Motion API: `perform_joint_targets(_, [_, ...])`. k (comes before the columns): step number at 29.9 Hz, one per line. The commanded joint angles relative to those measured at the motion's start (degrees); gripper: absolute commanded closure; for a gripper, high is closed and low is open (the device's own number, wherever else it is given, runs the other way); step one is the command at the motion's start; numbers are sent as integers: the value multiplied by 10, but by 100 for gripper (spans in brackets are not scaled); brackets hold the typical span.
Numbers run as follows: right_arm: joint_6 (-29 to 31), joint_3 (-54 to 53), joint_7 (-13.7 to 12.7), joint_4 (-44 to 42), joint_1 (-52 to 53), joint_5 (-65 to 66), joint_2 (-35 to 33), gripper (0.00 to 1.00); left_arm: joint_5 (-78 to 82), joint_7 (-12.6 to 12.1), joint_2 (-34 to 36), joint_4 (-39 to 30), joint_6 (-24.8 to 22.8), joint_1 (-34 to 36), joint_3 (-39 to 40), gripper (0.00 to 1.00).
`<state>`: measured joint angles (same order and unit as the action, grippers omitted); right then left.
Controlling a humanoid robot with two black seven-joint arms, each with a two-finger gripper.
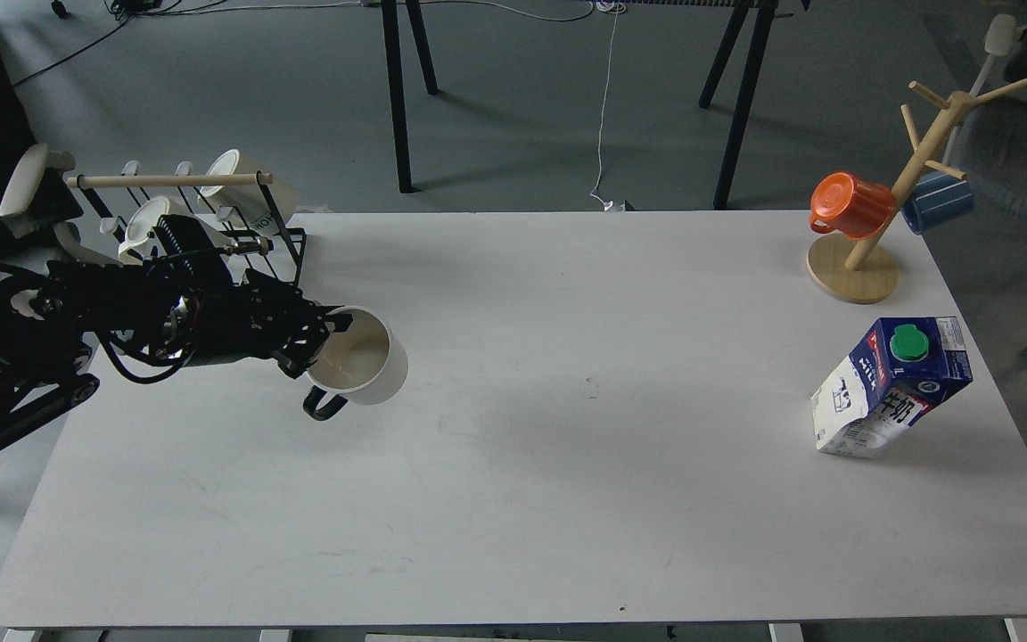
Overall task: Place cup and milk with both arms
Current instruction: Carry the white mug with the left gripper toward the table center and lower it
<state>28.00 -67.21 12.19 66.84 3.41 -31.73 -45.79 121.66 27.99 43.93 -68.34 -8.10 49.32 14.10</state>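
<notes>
The cup [369,364], a white mug with a black handle and cream inside, is held above the table at the left, tilted with its handle down. My left gripper [317,339] is shut on the cup's near rim. The milk [890,385], a blue and white carton with a green cap, stands on the table at the right. Of my right arm only a black part shows at the frame's right edge; its gripper is out of view.
A black wire rack [286,267] with cream "HOME" mugs stands at the back left, partly behind my left arm. A wooden mug tree [852,272] with an orange mug [850,206] and a blue mug stands back right. The white table [567,446] spans the view.
</notes>
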Motion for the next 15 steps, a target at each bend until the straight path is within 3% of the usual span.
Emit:
perform_joint_targets(1, [0,1,0,-15,1,-3,0,2,6,0,-81,8,-23,46,-42,100])
perform_joint_targets(8, [0,0,0,-15,1,-3,0,2,16,0,-196,107,-26,51,-98,99])
perform_joint_targets(15, [0,1,0,-20,1,-3,0,2,16,0,-243,115,-26,46,-101,98])
